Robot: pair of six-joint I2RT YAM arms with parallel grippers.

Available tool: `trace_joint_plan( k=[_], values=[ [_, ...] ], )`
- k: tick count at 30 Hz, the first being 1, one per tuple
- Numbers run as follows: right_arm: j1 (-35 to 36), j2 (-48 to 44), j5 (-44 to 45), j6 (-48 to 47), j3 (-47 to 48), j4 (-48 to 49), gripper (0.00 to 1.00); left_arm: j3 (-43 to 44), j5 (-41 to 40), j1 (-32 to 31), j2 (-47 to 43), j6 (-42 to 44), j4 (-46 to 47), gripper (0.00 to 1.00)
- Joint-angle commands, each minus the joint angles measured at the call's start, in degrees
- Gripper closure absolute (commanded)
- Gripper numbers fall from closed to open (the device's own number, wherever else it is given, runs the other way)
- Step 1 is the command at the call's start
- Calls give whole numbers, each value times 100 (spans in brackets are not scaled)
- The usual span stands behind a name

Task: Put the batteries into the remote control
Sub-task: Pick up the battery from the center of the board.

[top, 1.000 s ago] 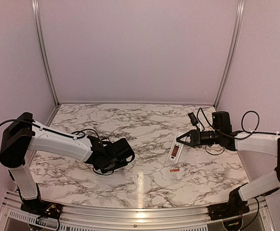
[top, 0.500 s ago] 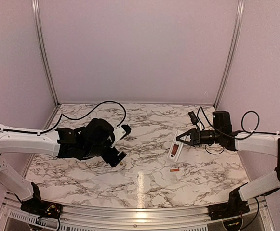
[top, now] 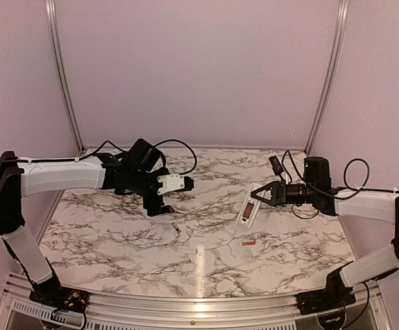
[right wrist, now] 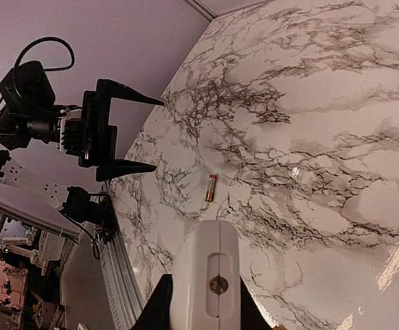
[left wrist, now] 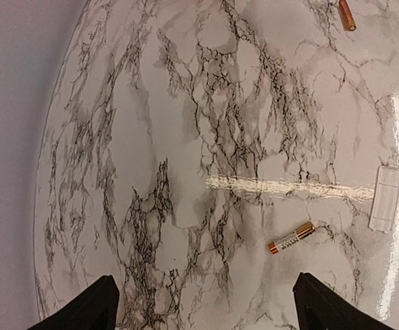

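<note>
- Two batteries lie loose on the marble table (top: 117,237), neither in a gripper.
- The nearer battery (top: 176,228) lies at about 6 o'clock from the left gripper (top: 163,197) in the overhead view. In the left wrist view the battery (left wrist: 291,238) sits ahead of the fingertips and off towards 2 o'clock.
- The second battery (top: 249,243) lies just at 6 o'clock of the remote control (top: 249,213), well apart from the first.
- A small translucent cover (left wrist: 384,198), probably the battery door, rests flat near the first battery, at its 2 o'clock in the left wrist view.
- The left gripper hangs above the table with its fingers spread wide and nothing between them. The right wrist view shows the same wide gap (right wrist: 139,132).
- The right gripper (top: 257,199) pinches the remote control by its 1 o'clock end, and the handset slants down towards 7 o'clock. Whether its low end touches the table, I cannot tell.
- A reddish patch shows on the remote's upturned face. It is too small to say whether that is the recess or a cell.
- The step in hand looks like the pickup of the first battery, with the remote held ready.
- The next move calls for the left gripper to come down over the nearer battery, fingers turned across its length, and close on its middle. The cell is slim and round, so an off-centre pinch may roll it away.
</note>
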Motion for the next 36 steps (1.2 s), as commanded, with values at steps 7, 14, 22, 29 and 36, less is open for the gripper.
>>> trace_joint_plan(
  k=[7, 14, 22, 29, 36],
  values=[
    [47, 97, -147, -3, -28, 245, 100, 1117, 949, -5, 1711, 1178, -956, 16],
    [31, 126, -181, -71, -24, 214, 100, 1540, 1130, -3, 2361, 1269, -1236, 23],
    [-22, 191, -236, -96, -14, 244, 100, 1614, 1187, 10, 2694, 1269, -1283, 35],
    [-55, 201, -236, -132, -7, 186, 100, 1919, 1079, 11, 2971, 1115, -1597, 70],
    [-57, 302, -235, -107, 8, 224, 100, 1660, 1198, -20, 2755, 744, -1636, 80]
  ],
)
